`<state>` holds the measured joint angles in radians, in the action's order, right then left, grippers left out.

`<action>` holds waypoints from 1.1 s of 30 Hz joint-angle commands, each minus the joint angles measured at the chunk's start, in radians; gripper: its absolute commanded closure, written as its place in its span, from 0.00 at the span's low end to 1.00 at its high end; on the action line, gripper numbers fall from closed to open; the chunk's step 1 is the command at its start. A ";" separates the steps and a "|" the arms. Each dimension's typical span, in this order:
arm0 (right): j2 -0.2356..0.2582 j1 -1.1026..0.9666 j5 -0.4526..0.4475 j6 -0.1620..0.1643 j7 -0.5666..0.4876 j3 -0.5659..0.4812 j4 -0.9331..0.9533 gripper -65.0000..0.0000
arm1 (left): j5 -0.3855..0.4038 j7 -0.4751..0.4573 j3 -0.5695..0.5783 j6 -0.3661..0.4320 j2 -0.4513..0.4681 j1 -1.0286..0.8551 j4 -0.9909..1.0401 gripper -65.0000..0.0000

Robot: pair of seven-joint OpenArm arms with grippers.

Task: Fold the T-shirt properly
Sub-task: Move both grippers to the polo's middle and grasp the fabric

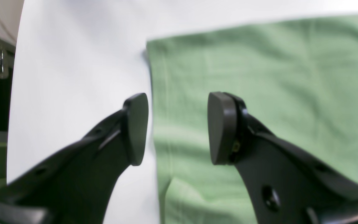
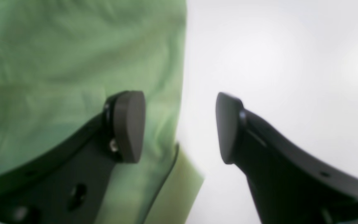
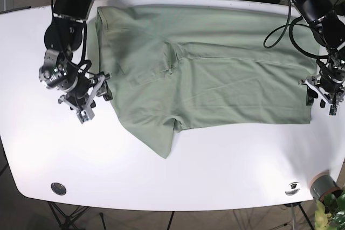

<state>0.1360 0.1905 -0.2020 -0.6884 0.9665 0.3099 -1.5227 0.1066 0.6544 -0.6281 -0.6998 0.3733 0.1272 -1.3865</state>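
Green T-shirt (image 3: 215, 79) edges lay between both spread-open grippers, left gripper (image 1: 177, 127) and right gripper (image 2: 180, 127); I judged both should pinch hems evenly.

The base view looks down from high up on the whole white worktop (image 3: 178, 181), far away; the left wrist view sits just behind its tool (image 1: 177, 127), very close, blurry, facing the green T-shirt (image 1: 259, 93) edge; the right wrist view does the same behind its tool (image 2: 180, 127); all three share the shirt and worktop.
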 commanded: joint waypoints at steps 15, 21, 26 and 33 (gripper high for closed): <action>0.014 0.358 0.068 0.002 -0.358 -0.088 0.681 0.47 | -0.071 -0.018 -0.005 0.002 -0.007 0.067 0.045 0.55; -0.005 0.378 0.068 0.002 -0.427 -0.102 0.785 0.47 | -0.095 -0.018 -0.005 0.002 -0.003 0.131 0.147 0.55; -0.025 0.376 0.068 0.002 -0.426 -0.150 0.792 0.48 | -0.097 -0.045 -0.005 0.002 0.000 0.183 0.233 0.55; -0.052 0.375 0.068 0.071 -0.430 -0.156 0.793 0.66 | -0.097 -0.141 0.084 0.071 0.033 0.228 0.365 0.36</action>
<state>0.0742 0.5404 -0.1341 -0.6384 0.5365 0.1551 -0.7223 -0.0059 0.5541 -0.5835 -0.6647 0.3725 0.3206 -1.0409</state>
